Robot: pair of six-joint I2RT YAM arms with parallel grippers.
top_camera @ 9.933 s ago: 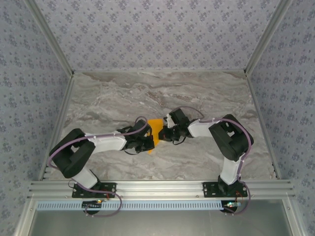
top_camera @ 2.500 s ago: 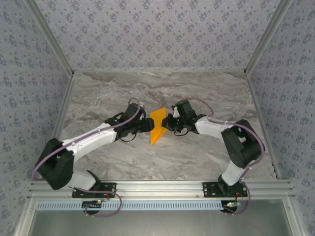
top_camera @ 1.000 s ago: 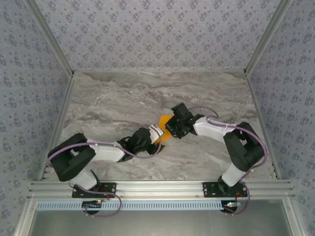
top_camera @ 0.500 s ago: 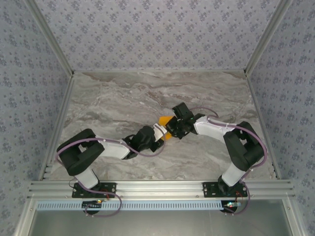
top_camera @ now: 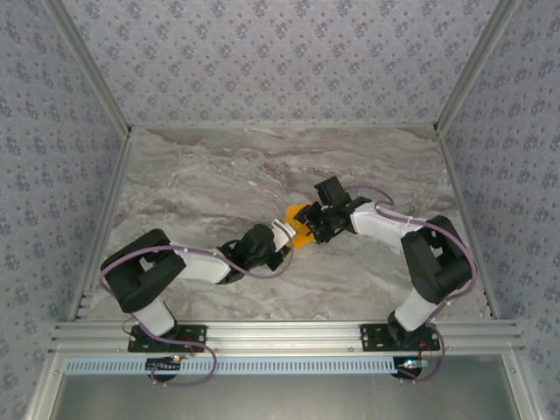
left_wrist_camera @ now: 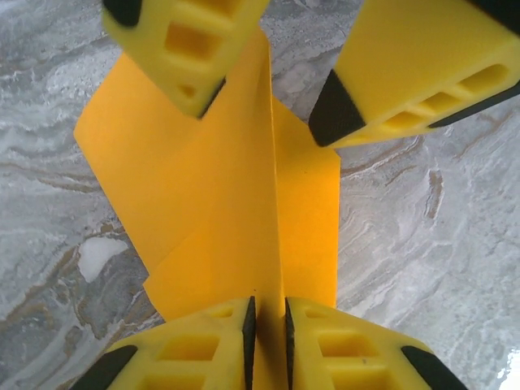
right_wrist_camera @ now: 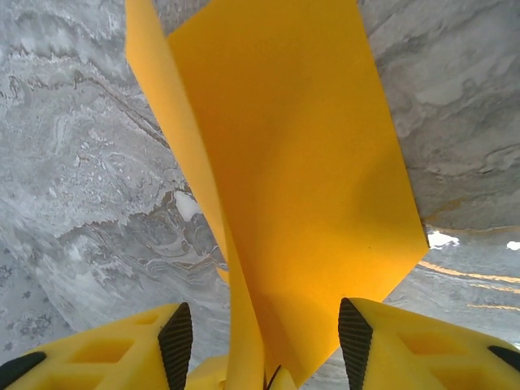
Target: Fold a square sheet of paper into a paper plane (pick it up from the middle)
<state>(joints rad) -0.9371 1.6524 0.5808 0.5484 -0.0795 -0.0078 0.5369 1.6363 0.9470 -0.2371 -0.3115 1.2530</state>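
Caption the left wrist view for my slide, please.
Left gripper is closing on the folded bright-orange paper sheet; right gripper stands open astride its far end.

Near the middle of the worktop, the left gripper and right gripper cover most of the folded orange paper, its outline too small to read from above. At the left wrist its near end vanishes between closing fingers; the right wrist view's top edge crops its far end.
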